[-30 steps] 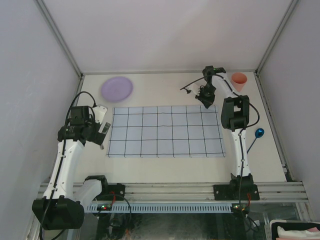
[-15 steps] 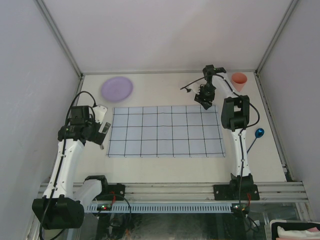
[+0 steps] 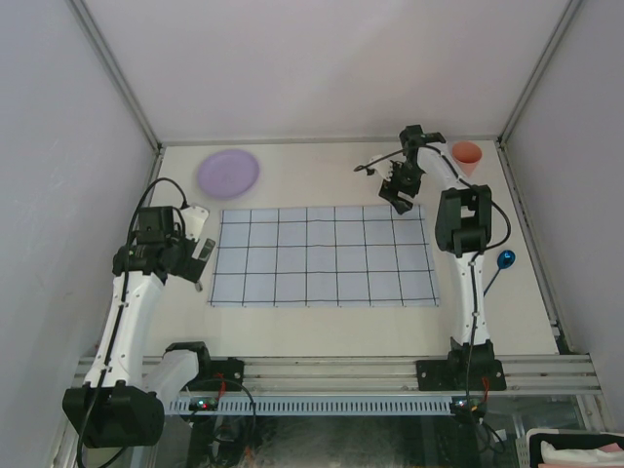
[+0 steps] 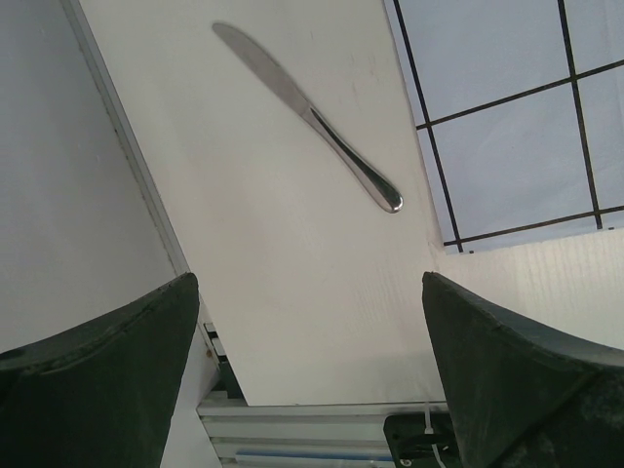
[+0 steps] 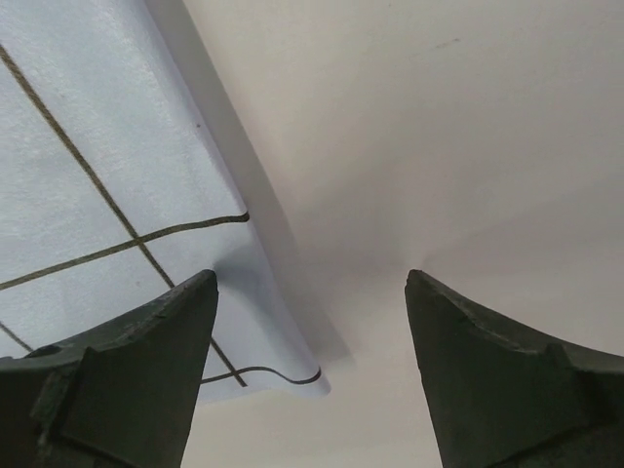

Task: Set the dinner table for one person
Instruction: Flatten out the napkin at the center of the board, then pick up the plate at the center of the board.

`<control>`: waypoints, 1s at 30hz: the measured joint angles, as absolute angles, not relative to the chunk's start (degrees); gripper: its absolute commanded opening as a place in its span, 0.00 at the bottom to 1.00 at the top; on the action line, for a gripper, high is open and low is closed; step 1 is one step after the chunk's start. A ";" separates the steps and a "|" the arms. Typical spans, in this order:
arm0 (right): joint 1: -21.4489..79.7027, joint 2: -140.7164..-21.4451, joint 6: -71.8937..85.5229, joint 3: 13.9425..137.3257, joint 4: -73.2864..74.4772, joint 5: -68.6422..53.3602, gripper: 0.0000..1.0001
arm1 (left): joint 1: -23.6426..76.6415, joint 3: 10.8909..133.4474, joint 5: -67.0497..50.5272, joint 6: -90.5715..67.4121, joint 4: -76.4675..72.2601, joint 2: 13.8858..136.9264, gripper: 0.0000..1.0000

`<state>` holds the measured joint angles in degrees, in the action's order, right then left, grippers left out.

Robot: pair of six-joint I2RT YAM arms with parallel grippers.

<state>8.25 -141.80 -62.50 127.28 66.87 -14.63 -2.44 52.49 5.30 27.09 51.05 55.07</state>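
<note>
1. At the near edge, the bench (image 3: 322, 322) is lying bare, and the gridded cloth (image 3: 322, 255) is sitting flat on its middle, square to the edges.
2. Toward the left edge, the left end effector (image 4: 307, 312) is hanging above the knife (image 4: 307, 112), with its fingers spread wide and gripping nothing. The knife is lying flat on the bench just beside the cloth, with a small gap between them.
3. We are judging the knife to be the next step. We are wanting the fingers to straddle the handle across its width, drop until they are nearly grazing the bench, and only then close, since so thin a piece is offering little to grip.
4. Near the right edge, a blue spoon (image 3: 504, 259) is lying apart from the cloth.
5. Farther back, the right end effector (image 5: 312, 283) is down at bench level by the cloth corner nearest the far right corner, fingers spread wide and holding nothing.
6. In the far left corner, the purple plate (image 3: 228, 173) is sitting with nothing on it. In the far right corner sits the pink cup (image 3: 467, 156), and we are unable to see inside it.
</note>
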 measured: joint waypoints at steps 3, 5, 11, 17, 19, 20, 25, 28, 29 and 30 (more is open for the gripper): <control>8.01 -138.67 -60.10 123.92 64.45 -15.33 0.83 | -2.44 52.49 5.78 27.14 50.85 55.02 1.00; 7.73 -134.04 -57.58 119.55 61.10 -15.55 0.84 | -2.44 52.49 6.26 27.18 50.57 55.00 1.00; 5.72 -109.38 -47.40 104.09 46.00 -17.06 0.99 | -2.44 52.49 9.21 27.64 50.15 53.82 1.00; -2.17 -78.08 -28.12 85.71 25.32 -23.83 1.00 | -2.44 53.25 14.04 27.49 48.64 50.06 1.00; -6.20 -68.82 -21.23 78.41 20.05 -26.06 1.00 | -2.44 54.92 15.51 26.94 48.25 49.12 1.00; -7.88 -65.41 -18.68 75.35 18.87 -27.00 1.00 | -2.44 55.77 16.25 26.55 47.94 48.93 1.00; -9.87 -52.16 -14.87 64.07 20.73 -29.56 1.00 | -2.55 57.87 20.45 25.78 44.64 48.49 1.00; -10.20 -44.18 -14.41 57.52 25.17 -28.23 1.00 | -2.76 56.82 20.91 26.24 40.95 47.77 1.00; -10.35 -41.98 -14.24 56.16 26.33 -27.92 1.00 | -2.81 55.96 20.49 26.61 39.27 47.51 1.00; -10.50 -38.83 -14.11 54.41 27.53 -27.86 1.00 | -2.81 55.37 19.49 27.20 38.20 47.75 1.00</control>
